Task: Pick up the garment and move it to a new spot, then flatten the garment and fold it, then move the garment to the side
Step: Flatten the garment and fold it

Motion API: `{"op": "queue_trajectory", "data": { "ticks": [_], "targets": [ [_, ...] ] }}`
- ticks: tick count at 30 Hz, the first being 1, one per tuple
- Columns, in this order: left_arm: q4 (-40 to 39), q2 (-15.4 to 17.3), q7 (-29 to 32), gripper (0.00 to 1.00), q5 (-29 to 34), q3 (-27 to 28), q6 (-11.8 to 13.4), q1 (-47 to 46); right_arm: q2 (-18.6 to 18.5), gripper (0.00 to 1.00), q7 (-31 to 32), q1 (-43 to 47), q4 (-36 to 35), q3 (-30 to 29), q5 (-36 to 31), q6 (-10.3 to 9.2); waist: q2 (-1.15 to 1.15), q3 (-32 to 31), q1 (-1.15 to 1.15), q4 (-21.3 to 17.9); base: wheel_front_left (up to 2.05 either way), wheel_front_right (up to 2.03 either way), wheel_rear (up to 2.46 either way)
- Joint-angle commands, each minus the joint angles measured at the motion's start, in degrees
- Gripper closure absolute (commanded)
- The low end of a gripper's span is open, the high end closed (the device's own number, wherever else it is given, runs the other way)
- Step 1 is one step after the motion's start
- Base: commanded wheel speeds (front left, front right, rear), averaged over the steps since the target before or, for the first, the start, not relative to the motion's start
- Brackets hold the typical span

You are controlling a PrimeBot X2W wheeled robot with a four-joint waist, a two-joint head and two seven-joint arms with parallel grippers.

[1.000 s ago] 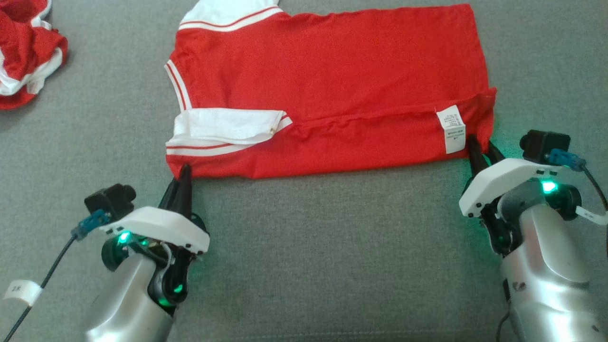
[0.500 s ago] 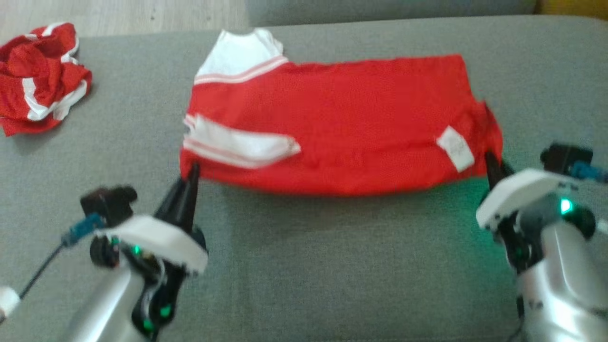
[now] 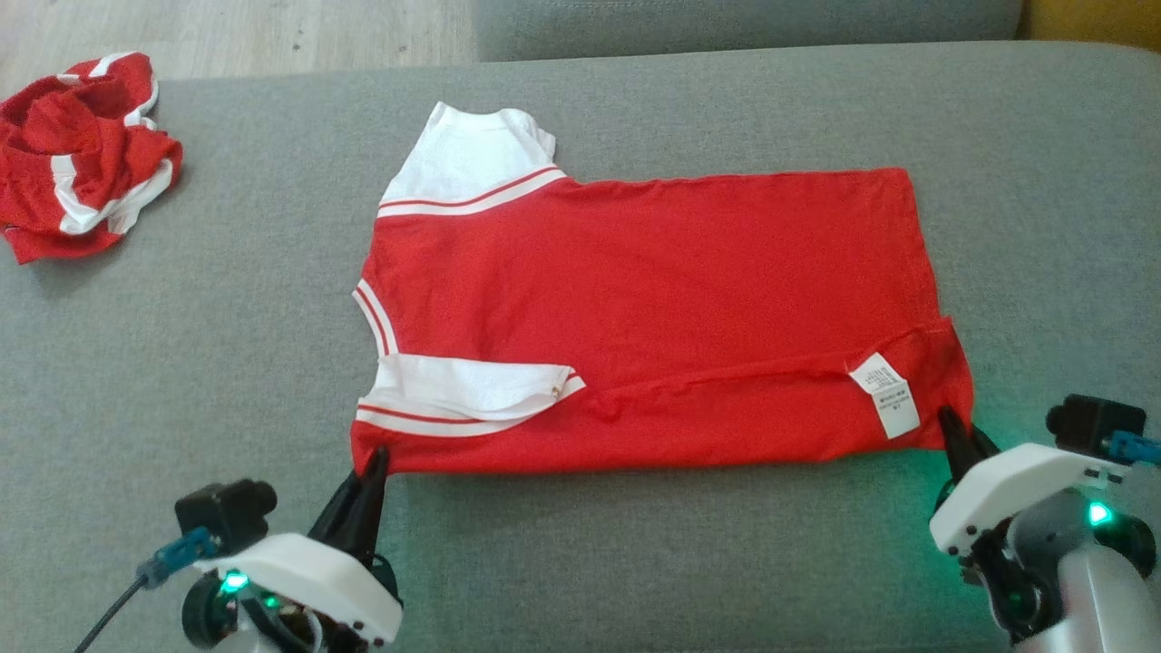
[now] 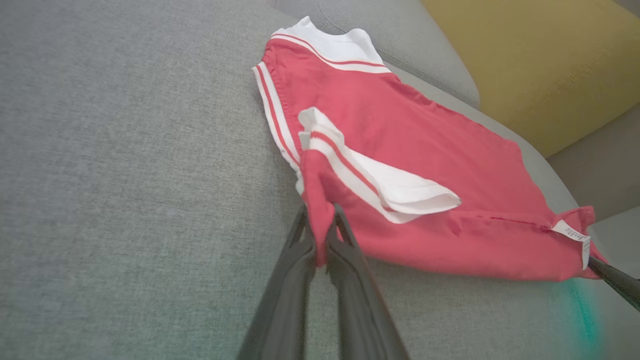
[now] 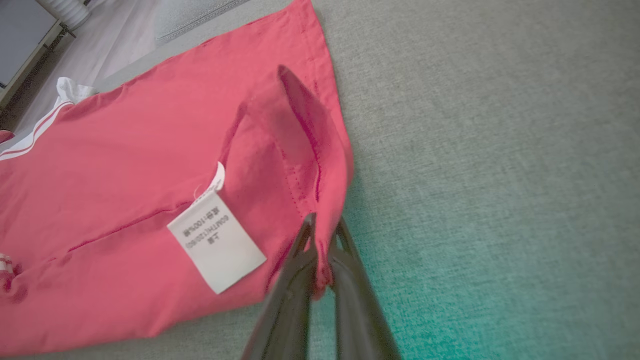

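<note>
Nearest the robot, the left gripper is clenched on the near left corner of the red garment. The right gripper is pinched shut on its near right corner, just beside the white care label. The garment lies spread sideways on the gray cushion, its near edge folded over with one white sleeve on the red body and the other sleeve sticking out at the far side; well apart at the far left sits a crumpled red-and-white cloth, with wooden floor beyond.
</note>
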Motion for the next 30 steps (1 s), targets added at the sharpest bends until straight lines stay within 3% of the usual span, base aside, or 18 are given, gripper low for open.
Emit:
{"op": "queue_trajectory", "data": {
  "ticks": [1,2,3,10,16,22,30],
  "targets": [
    [-1.0,0.7,-1.1,0.76,0.2,2.3,0.3,-2.0,-0.3,0.0,-0.6,-0.4,-2.6,0.6,0.0,0.42,0.0,0.1,0.0,-0.1,0.0,0.0,0.0],
    [-0.7,0.7,-1.3,0.44,0.4,2.3,0.3,-2.2,-0.3,0.0,-0.9,0.0,-2.9,0.5,-0.2,0.42,0.0,0.1,0.0,-0.3,0.0,0.0,0.0],
    [-0.5,0.8,-1.5,0.0,0.5,2.5,0.3,-2.4,-0.3,0.0,-1.1,0.3,-3.2,0.4,-0.3,0.42,0.0,0.2,0.0,-0.4,0.0,0.0,0.0],
    [-2.2,4.5,-1.5,0.0,2.2,5.0,0.6,-6.8,-0.3,0.0,-2.6,1.9,-8.0,-0.6,-0.9,0.42,0.0,1.9,0.0,-1.7,0.0,0.0,0.0],
    [-4.6,9.8,1.9,0.0,4.7,8.1,0.4,-18.1,-0.3,0.0,-2.4,-0.4,-13.8,-0.3,-1.5,0.42,0.0,4.9,0.0,-3.8,0.0,0.0,0.0],
    [-1.7,14.1,8.7,0.0,7.6,8.1,-2.3,-34.2,-0.3,0.0,-1.9,-6.3,-17.2,2.4,-3.3,0.42,0.0,9.6,0.0,-7.2,0.0,0.0,0.0],
    [8.6,14.9,16.9,0.0,10.7,4.2,-5.7,-48.0,-0.3,0.0,-2.1,-14.1,-17.4,8.5,-3.3,0.42,0.0,16.0,0.0,-12.1,0.0,0.0,0.0]
  ]
}}
